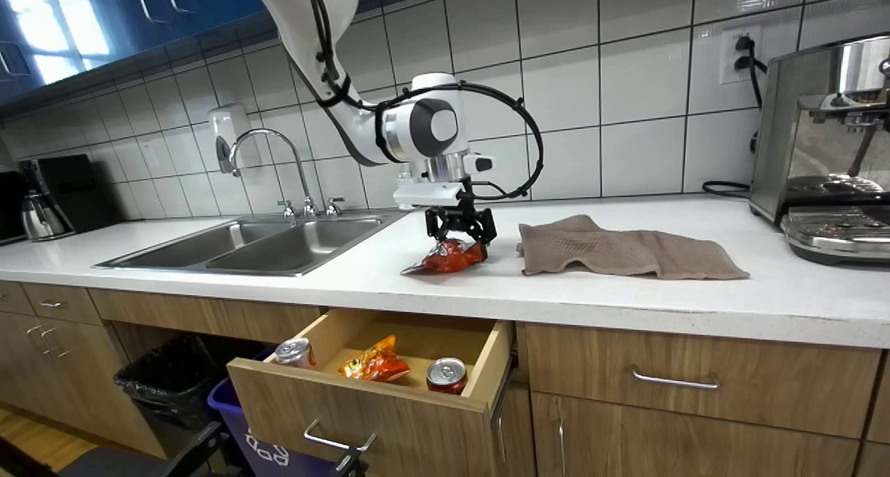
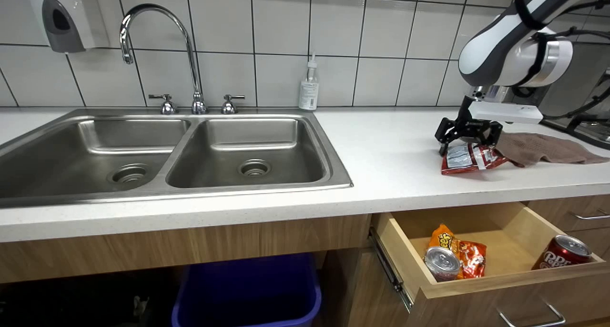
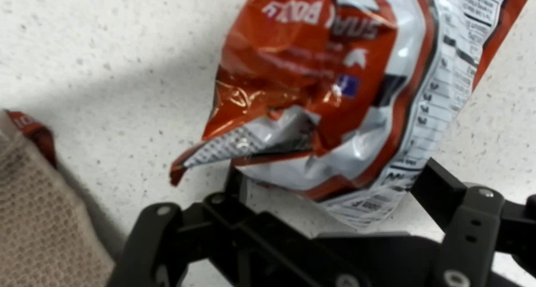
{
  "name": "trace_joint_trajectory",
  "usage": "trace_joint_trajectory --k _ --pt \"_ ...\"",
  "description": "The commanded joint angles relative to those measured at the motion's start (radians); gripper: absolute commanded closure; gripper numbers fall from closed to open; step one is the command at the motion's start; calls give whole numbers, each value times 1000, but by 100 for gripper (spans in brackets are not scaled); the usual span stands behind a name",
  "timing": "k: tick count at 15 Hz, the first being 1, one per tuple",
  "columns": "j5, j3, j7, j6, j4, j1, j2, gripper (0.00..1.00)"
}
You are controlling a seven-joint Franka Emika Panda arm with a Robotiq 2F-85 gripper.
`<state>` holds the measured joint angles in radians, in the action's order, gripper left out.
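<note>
Wrist view: we find the red-and-silver snack bag point(image 3: 343, 94) lying on the white counter point(image 2: 391, 141), one end of it between the fingers of the gripper point(image 3: 334, 172). Fingers spread wide, one at each edge of the bag; no pinch that we can see, though they sit so near the film that we cannot tell whether they touch it. We judge the step in hand to be lining up for a grasp. The next move, we think, calls for a steady, even squeeze across that end, the slick film being apt to buckle or slide. Near the bag, a brown towel point(image 1: 626, 251), with a scrap of red wrapper point(image 3: 39, 135) showing at its edge. Below, in both exterior views, a pulled-out drawer point(image 1: 424, 428) holds an orange packet point(image 1: 377, 360) and two cans point(image 1: 447, 377).
</note>
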<state>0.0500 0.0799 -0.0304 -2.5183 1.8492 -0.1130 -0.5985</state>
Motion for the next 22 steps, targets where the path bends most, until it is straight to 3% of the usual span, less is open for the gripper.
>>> trace_joint_trajectory --k 1,22 --pt "0 4 -25 -43 123 15 86 0" --pt "-13 9 -41 -224 560 55 353 0"
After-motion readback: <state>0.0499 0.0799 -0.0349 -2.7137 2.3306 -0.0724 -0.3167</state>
